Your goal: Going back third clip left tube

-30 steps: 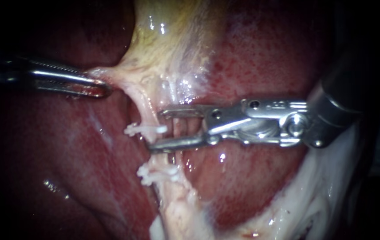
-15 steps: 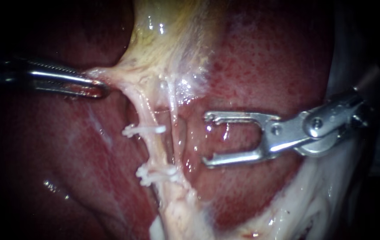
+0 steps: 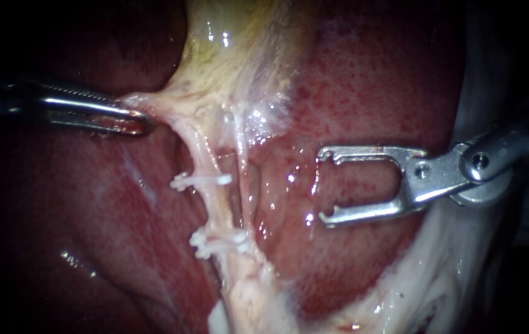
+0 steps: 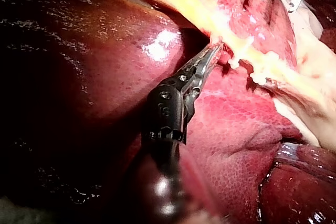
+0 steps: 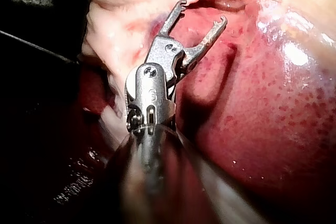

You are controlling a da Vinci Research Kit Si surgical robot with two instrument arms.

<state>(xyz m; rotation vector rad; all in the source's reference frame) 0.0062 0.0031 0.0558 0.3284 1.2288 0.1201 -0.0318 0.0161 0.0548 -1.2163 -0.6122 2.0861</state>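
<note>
Right tool [image 3: 322,185] backed off left tube [image 3: 206,162], gaping, empty; three white clips [image 3: 200,180] on tube; left tool [image 3: 138,122] grips tissue [image 3: 153,102]

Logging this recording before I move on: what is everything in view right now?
liver: one, dark red, behind everything.
gallbladder: one, yellowish, top centre, narrowing downward.
tubes: two, pale; left tube thicker, right tube thinner, beside it.
clips: three, white, across the left tube; upper clip, two lower clips close together.
pale tissue: one mass, white, lower right.
left instrument: one, silver, jaws shut on the gallbladder's lower edge.
right instrument: one, silver, jaws open and empty over the liver, apart from the tubes.
</note>
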